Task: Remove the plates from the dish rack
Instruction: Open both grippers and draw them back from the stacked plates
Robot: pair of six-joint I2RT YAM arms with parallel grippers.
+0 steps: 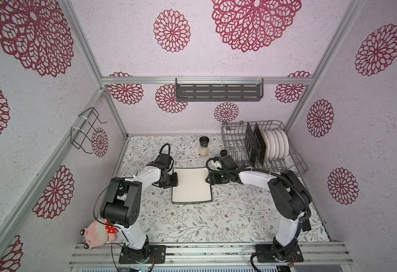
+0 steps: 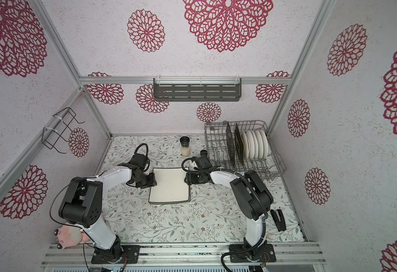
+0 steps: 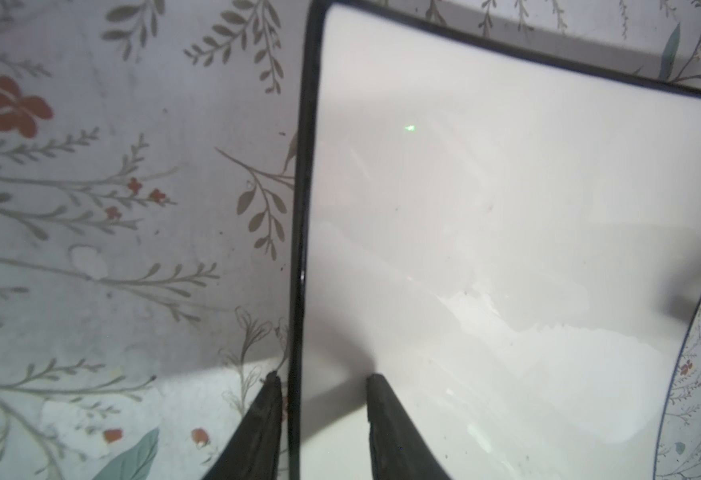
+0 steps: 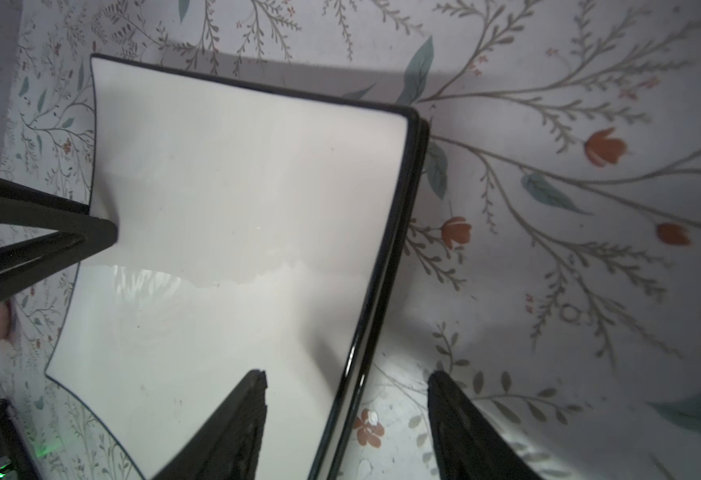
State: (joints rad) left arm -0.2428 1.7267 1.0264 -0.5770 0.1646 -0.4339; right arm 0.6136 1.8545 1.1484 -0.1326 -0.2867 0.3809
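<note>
Two cream plates with dark rims lie stacked flat on the table, in both top views. My left gripper is at the stack's left edge. In the left wrist view it is open, one finger outside the dark rim and one over the cream face. My right gripper is at the right edge, open and straddling both rims. The dish rack at the back right holds upright black square plates and several round white plates.
A spice jar stands behind the stack, and a second jar is partly hidden by my right wrist. There is a plush toy at the front left, a black wire holder on the left wall, and a slotted shelf on the back wall.
</note>
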